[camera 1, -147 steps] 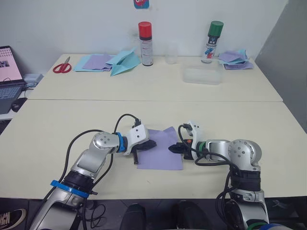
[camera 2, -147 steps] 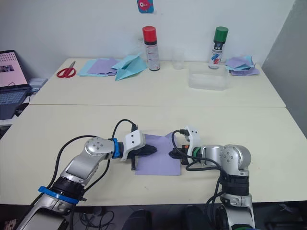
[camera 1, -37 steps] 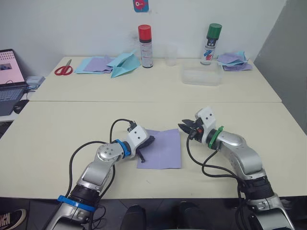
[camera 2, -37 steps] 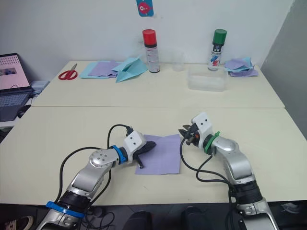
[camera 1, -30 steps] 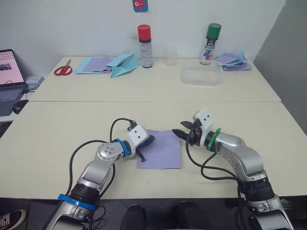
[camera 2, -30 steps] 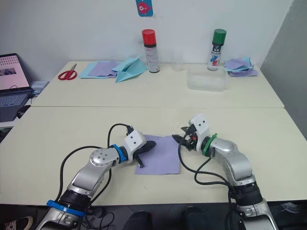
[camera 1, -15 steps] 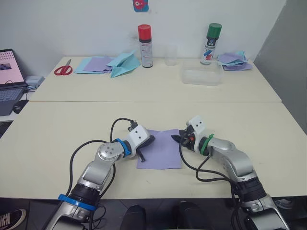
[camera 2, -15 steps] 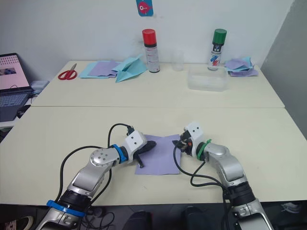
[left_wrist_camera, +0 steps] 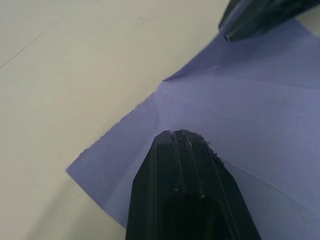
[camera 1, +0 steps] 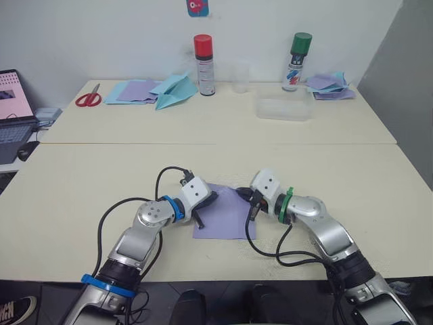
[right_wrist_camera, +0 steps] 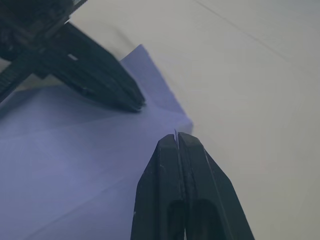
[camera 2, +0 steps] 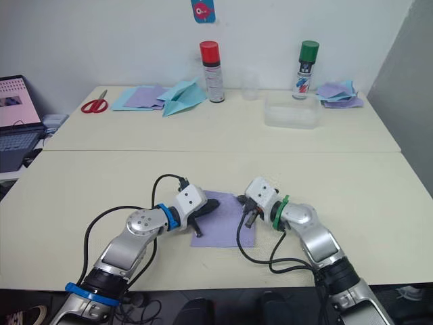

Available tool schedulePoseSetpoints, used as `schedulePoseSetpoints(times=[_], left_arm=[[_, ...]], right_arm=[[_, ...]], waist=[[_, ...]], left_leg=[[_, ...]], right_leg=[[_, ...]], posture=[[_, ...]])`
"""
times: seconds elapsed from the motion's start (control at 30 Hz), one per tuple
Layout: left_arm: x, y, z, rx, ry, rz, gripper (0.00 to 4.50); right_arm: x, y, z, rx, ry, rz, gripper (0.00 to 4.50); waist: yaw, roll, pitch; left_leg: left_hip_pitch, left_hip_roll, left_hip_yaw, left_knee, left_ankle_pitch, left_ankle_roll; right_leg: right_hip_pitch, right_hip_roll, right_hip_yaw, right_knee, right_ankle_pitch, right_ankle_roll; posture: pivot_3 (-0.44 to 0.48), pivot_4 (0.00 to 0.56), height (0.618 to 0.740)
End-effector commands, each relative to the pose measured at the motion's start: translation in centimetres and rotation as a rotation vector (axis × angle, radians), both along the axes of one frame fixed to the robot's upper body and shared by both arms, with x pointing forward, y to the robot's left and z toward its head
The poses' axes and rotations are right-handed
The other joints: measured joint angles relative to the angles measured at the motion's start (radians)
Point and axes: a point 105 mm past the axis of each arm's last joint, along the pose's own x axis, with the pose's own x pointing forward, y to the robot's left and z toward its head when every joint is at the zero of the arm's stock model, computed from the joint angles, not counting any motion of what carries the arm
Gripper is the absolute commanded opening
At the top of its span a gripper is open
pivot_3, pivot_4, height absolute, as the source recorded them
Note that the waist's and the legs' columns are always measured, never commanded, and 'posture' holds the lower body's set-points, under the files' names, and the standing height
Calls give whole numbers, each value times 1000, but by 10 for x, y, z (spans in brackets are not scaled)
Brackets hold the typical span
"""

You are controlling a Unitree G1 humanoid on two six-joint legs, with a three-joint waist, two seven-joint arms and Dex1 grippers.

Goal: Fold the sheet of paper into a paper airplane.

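From the head views, the sheet of paper [camera 1: 224, 211] lies mostly flat on the near table [camera 1: 81, 189] between the arms, its long axis running roughly 12 to 6 o'clock, no pointed end yet. The left gripper [camera 1: 211, 197] presses its 9 o'clock edge. In the left wrist view the fingers [left_wrist_camera: 182, 165] are pressed together on the paper. In the right wrist view the right gripper [right_wrist_camera: 176, 137], also closed, lifts a far corner. Judged thin, light, limp and slippery: best pinned flat and lifted at corners.

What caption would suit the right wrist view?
Both grippers shut, the right lifts a corner of the purple paper and the left presses on it.
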Motion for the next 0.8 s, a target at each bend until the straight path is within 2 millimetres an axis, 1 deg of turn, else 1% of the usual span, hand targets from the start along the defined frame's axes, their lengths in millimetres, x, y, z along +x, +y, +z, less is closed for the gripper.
schedulePoseSetpoints(times=[0.03, 0.2, 0.43, 0.63, 0.73, 0.8], left_arm=[[-9, 11, -30, 76, 115, 24, 0], [-10, 12, -30, 79, 117, 24, 0], [-9, 12, -29, 79, 117, 29, 0], [-11, 11, -27, 45, 146, 31, 0], [-10, 10, -18, 2, 167, 39, 0], [-3, 9, 2, -106, 199, 75, 0]], right_arm=[[-4, 6, 6, 17, -26, 21, 13], [-3, 9, 2, 10, -22, 16, 13], [2, 8, -10, -43, -10, -7, 13], [-1, 10, -17, -54, 15, 10, 13], [0, 8, -19, -66, 21, -1, 13], [1, 6, -21, -80, 27, -6, 13]], waist=[[0, 0, 0], [0, 0, 0], [0, 0, 0], [-1, 0, 0], [-1, 0, 0], [-1, 0, 0]], left_leg=[[0, 0, 0, 0, 0, 0], [0, 0, 0, 0, 0, 0], [0, 0, 0, 0, 0, 0], [0, 0, 0, 0, 0, 0], [0, 0, 0, 0, 0, 0], [0, 0, 0, 0, 0, 0]], right_leg=[[0, 0, 0, 0, 0, 0], [0, 0, 0, 0, 0, 0], [0, 0, 0, 0, 0, 0], [0, 0, 0, 0, 0, 0], [0, 0, 0, 0, 0, -1], [0, 0, 0, 0, 0, -1]], posture=[[0, 150, 740], [0, 150, 740], [0, 150, 740], [0, 150, 740], [0, 150, 740], [0, 150, 740]])
